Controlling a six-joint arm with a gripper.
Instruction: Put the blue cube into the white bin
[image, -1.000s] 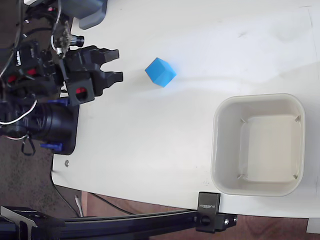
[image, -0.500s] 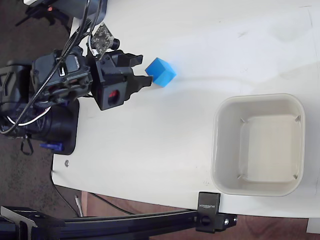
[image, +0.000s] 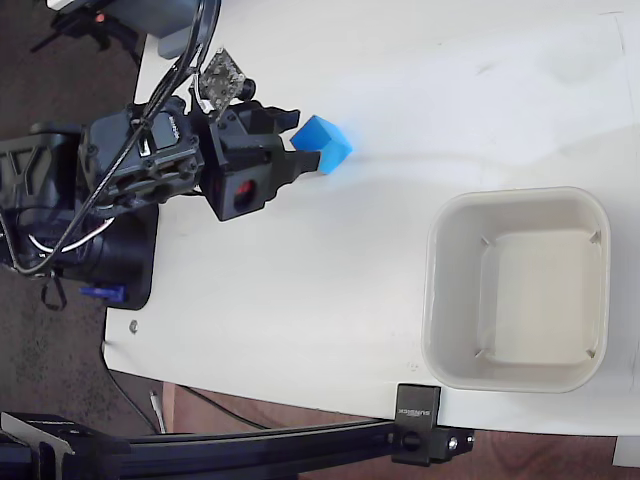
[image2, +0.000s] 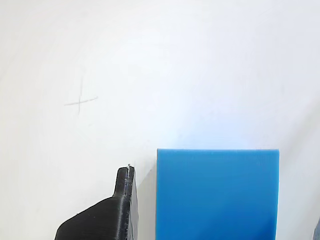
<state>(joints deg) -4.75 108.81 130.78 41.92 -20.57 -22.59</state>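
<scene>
The blue cube lies on the white table in the fixed view, upper middle. My gripper has come at it from the left and is open, one black fingertip above the cube's left corner and one below it. No squeeze on the cube shows. In the wrist view the blue cube fills the lower middle, and the left finger stands just beside its left face with a thin gap. The white bin sits hollow and upright at the lower right, well apart from the cube.
The arm's black body and cables hang over the table's left edge. A black clamp on a bar grips the bottom edge near the bin. A faint pencil cross marks the tabletop.
The gripper has travelled right from beside the arm base to the cube, and its fingertips now flank the cube's left side. Cube and bin have stayed in place.
</scene>
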